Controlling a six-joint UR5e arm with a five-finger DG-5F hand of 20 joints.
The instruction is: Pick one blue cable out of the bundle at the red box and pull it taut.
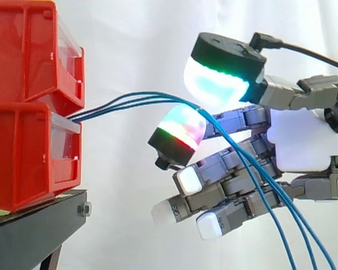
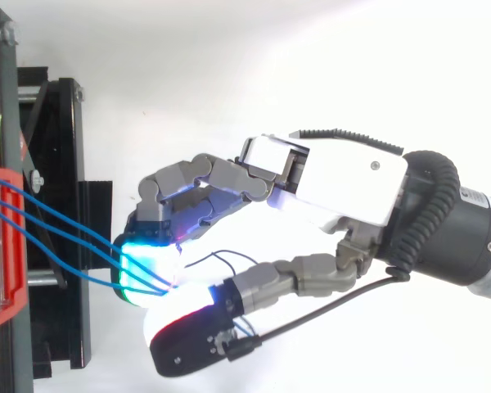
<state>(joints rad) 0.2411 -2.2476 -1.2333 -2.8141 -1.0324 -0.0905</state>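
Pinches the blue cables point(image 1: 135, 101) with the hand point(image 1: 301, 140), curling thumb and one of the fingers point(image 1: 183, 126) shut on the meeting point of all three strands, with the rest loosely bent below. Cannot tell one gripped strand from a gripped bundle. Finds the cables leaving between the stacked red boxes point(image 1: 22, 152) at the right edge of the black stand point(image 1: 34, 230), bowing across to the pinch, then drooping past the palm. Seems to have the grasp made, with singling out one strand and pulling it taut left to do.

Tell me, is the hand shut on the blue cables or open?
Shut on them: fingers of the hand pinch the blue cables, which bend there and hang down.
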